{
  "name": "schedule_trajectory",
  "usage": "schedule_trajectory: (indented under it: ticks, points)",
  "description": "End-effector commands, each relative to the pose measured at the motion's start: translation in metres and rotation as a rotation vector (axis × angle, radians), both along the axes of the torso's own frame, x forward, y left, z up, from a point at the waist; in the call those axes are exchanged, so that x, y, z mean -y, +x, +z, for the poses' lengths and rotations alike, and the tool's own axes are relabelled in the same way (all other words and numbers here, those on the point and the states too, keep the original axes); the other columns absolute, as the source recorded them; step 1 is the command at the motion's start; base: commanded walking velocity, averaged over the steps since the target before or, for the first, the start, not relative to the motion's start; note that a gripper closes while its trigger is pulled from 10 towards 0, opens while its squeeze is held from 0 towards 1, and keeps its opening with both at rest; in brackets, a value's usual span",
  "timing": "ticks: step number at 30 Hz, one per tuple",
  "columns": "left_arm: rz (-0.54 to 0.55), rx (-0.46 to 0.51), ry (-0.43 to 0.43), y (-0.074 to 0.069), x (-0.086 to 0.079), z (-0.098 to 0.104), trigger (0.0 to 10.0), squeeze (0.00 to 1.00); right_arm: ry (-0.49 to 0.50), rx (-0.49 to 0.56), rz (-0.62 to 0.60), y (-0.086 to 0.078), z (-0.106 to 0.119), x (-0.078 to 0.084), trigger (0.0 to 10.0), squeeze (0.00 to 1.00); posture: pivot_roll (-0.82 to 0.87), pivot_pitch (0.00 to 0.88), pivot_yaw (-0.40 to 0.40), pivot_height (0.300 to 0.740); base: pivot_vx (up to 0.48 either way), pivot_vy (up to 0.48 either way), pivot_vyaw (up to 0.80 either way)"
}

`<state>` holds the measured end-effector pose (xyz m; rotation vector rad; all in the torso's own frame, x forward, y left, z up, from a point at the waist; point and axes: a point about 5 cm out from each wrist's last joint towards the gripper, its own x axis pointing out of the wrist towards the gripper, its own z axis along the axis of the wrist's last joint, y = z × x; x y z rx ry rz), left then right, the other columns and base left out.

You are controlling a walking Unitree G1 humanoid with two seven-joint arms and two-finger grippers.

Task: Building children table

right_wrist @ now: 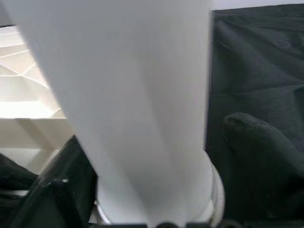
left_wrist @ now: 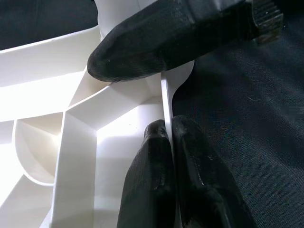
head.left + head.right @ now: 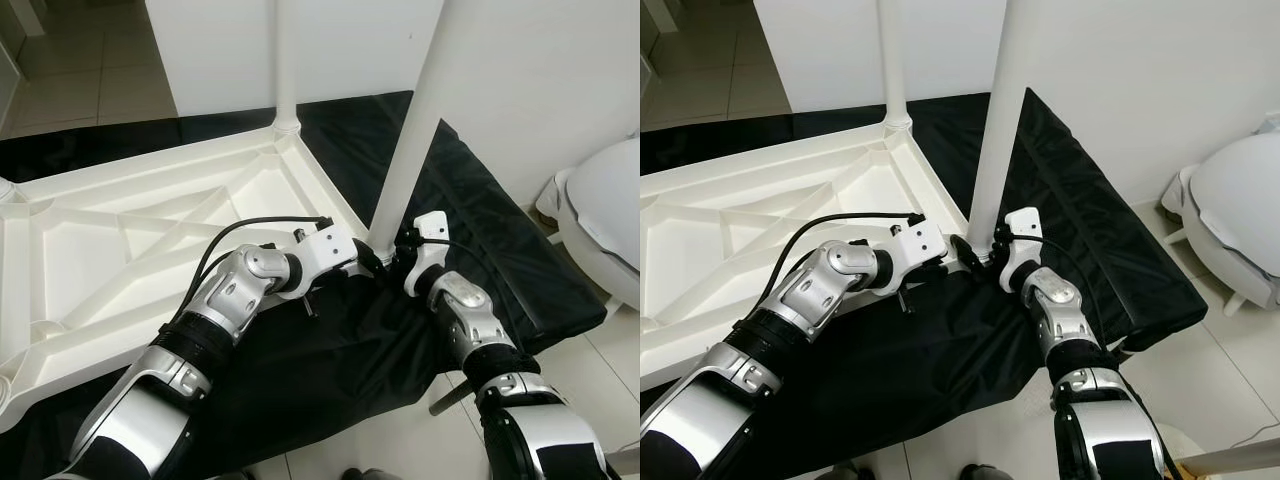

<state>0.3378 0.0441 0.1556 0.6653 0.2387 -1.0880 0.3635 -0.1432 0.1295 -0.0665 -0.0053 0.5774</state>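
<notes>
Upturned white tabletop [image 3: 150, 230] on black cloth [image 3: 480, 240] on the floor. Near-corner table leg [image 3: 410, 140] upright in its socket, right tool [image 3: 398, 258] clasped round its base. Left tool [image 3: 362, 258] pinching the corner rim. Step: seating the leg. Next, judged: firm push or twist home.

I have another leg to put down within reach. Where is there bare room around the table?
Free: the black cloth in front of the upturned tabletop, between the two arms, and its right side toward the wall. Crowded: the near corner, where the left gripper and right gripper meet at the leg.
</notes>
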Motion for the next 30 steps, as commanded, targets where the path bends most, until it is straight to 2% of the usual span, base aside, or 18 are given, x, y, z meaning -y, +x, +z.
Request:
schedule_trajectory:
  ticks: [1,2,11,17,25,28,29,30]
  points:
    - [0.007,-0.035,0.058,-0.003,-0.008,-0.012,10.0,0.00,-0.033,-0.100,-0.006,-0.006,-0.022,0.004,1.4,0.00,0.00,0.078,0.004,0.740,0.000,0.000,0.00]
    - [0.012,-0.036,0.056,-0.003,-0.009,-0.012,10.0,0.00,-0.026,-0.107,-0.010,-0.005,-0.022,0.005,0.0,0.00,0.00,0.083,0.006,0.740,0.000,0.000,0.00]
    - [0.026,-0.035,0.053,-0.002,-0.012,-0.010,10.0,0.00,0.023,-0.136,-0.022,-0.007,-0.028,0.010,0.0,0.00,0.00,0.088,0.000,0.740,0.000,0.000,0.00]
    - [0.027,-0.035,0.050,-0.002,-0.011,-0.010,10.0,0.00,0.059,-0.135,-0.110,-0.013,-0.038,0.015,0.0,0.00,-0.01,0.092,0.000,0.740,0.000,0.000,0.00]
    - [0.026,-0.036,0.049,-0.002,-0.010,-0.010,10.0,0.00,0.065,-0.118,-0.174,-0.015,-0.040,0.014,0.0,0.00,-0.02,0.092,0.001,0.740,0.000,0.000,0.00]
    - [0.023,-0.036,0.049,-0.002,-0.009,-0.010,10.0,0.00,0.081,-0.116,-0.282,-0.016,-0.043,0.012,0.0,0.00,-0.03,0.092,0.004,0.740,0.000,0.000,0.00]
    - [0.023,-0.036,0.049,-0.002,-0.009,-0.010,10.0,0.00,0.081,-0.116,-0.282,-0.016,-0.043,0.012,0.0,0.00,-0.03,0.092,0.004,0.740,0.000,0.000,0.00]
    - [0.017,-0.036,0.049,-0.001,-0.008,-0.010,10.0,0.00,0.084,-0.098,-0.410,-0.018,-0.043,0.006,0.0,0.00,-0.03,0.091,0.008,0.740,0.000,0.000,0.00]
